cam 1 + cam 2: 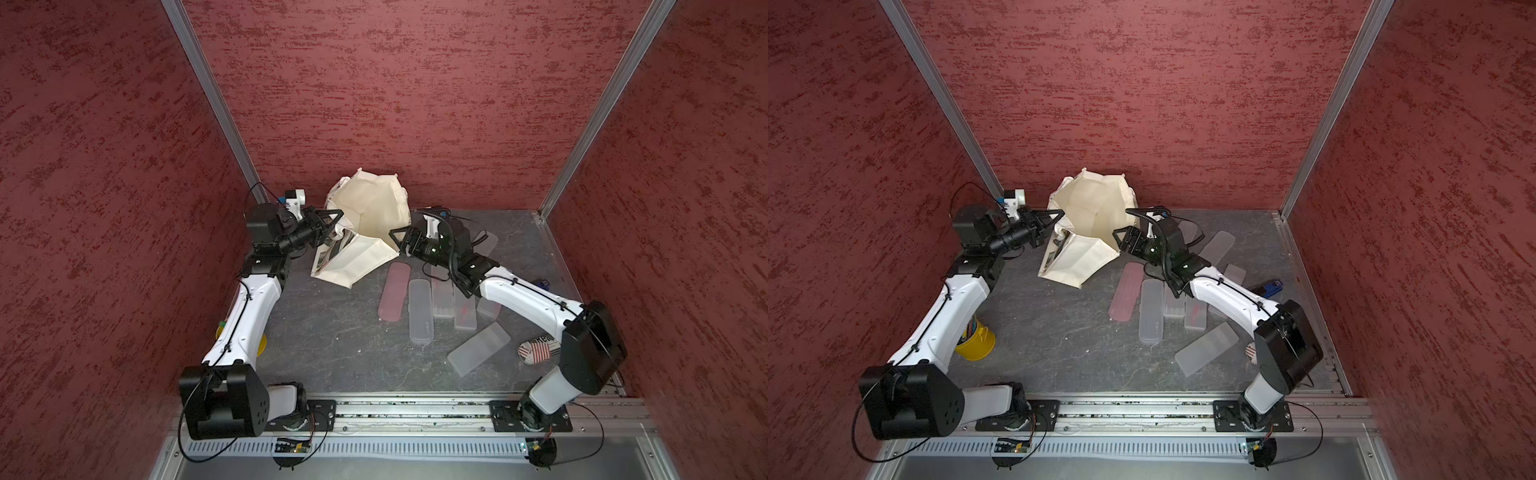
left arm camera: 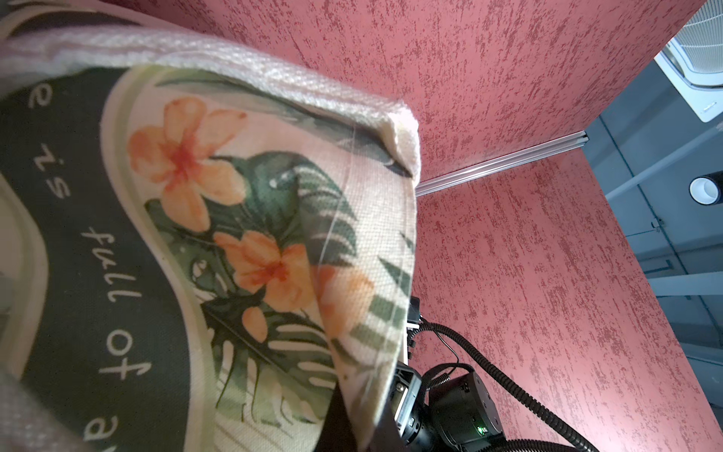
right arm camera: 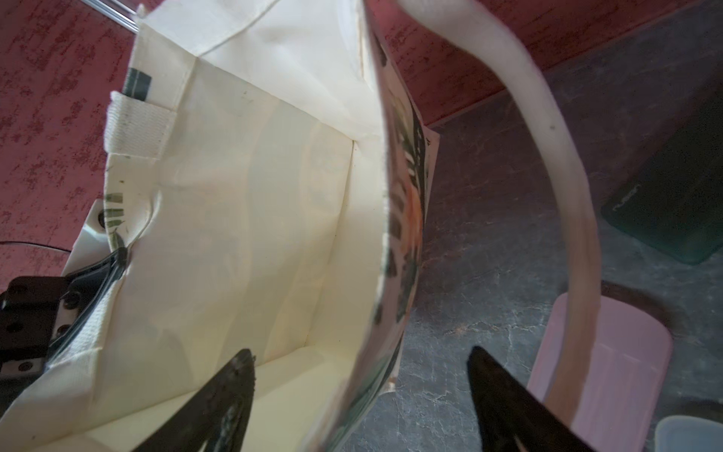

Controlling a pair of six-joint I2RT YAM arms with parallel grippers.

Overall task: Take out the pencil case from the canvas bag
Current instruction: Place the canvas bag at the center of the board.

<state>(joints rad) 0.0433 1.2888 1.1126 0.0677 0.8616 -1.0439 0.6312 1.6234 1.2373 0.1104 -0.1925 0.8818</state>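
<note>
Canvas bag point(image 1: 368, 208) point(image 1: 1090, 208), cream-white and boxy, stands upright at the middle rear of the dark grey marbled desk point(image 1: 332, 340) in both top views, its open mouth turned upward. We see the left jaws clamped on the bag's rim, at the lower left of the right wrist view; the leaf-and-orange-flower print fills the left wrist view. The right jaws stand apart, straddling the printed wall: 1 black finger point(image 3: 231, 383) over the pale lining, the other finger point(image 3: 497, 383) outside above the desk. Just below the bag's mouth, a translucent pink plastic pencil case point(image 1: 395, 297) lies flat on the desk beside a clear frosted case point(image 1: 421, 309).
</note>
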